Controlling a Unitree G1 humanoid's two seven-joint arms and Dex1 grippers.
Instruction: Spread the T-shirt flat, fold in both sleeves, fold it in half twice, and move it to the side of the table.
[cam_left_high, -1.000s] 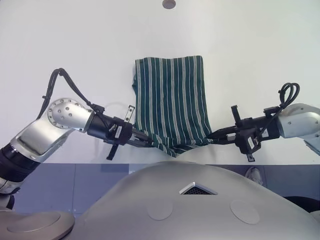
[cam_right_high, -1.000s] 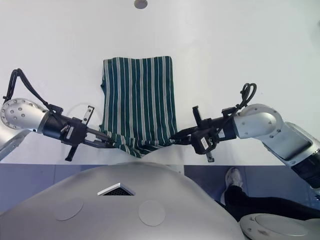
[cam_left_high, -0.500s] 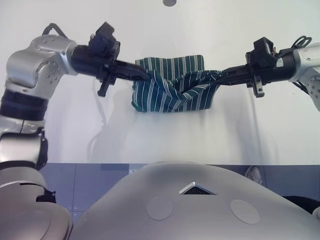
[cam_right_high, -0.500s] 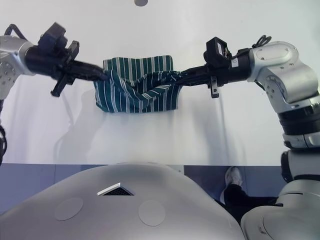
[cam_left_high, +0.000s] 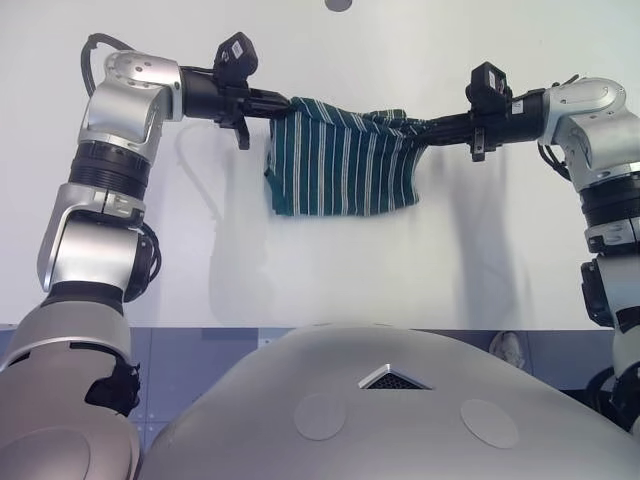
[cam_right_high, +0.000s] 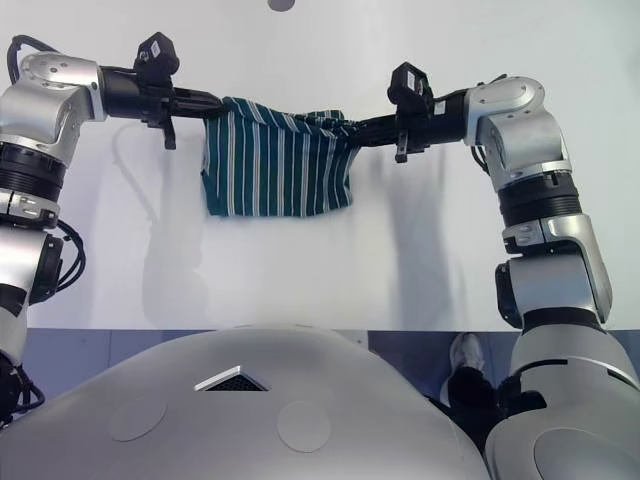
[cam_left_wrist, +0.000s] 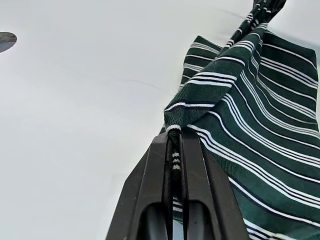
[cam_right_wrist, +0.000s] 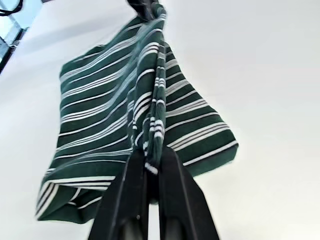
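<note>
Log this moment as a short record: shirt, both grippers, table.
T-shirt: green with white stripes, folded over, far edge stretched between the two grippers
Left gripper: shut on the shirt's far left corner
Right gripper: shut on the far right corner
Table: white; the shirt's near part lies on it

Left gripper (cam_left_wrist: 175, 150) pinching striped T-shirt (cam_left_wrist: 250, 125) corner, white table (cam_left_wrist: 75, 125)
</note>
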